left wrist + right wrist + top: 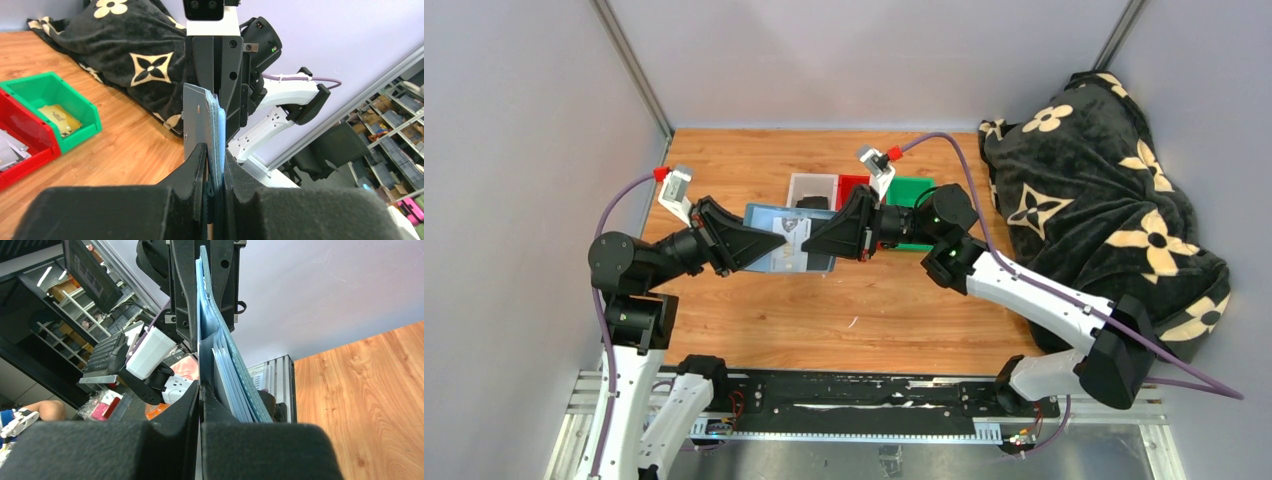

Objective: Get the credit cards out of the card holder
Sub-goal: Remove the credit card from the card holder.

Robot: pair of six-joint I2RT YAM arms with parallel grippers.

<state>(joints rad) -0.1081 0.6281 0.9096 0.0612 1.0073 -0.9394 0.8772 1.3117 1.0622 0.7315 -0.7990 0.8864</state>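
Note:
The slate-blue card holder is held open in the air between both grippers, above the table's middle. My left gripper is shut on its left edge. In the left wrist view the blue edge runs down between the closed fingertips. My right gripper is shut on a thin grey card at its closed fingertips. The holder's blue layers lie just right of that gripper. The grey card is inside the holder. A pale card with a picture shows inside the holder.
White, red and green bins stand in a row behind the grippers. A black flowered blanket fills the right side. The green bin holds a yellow packet.

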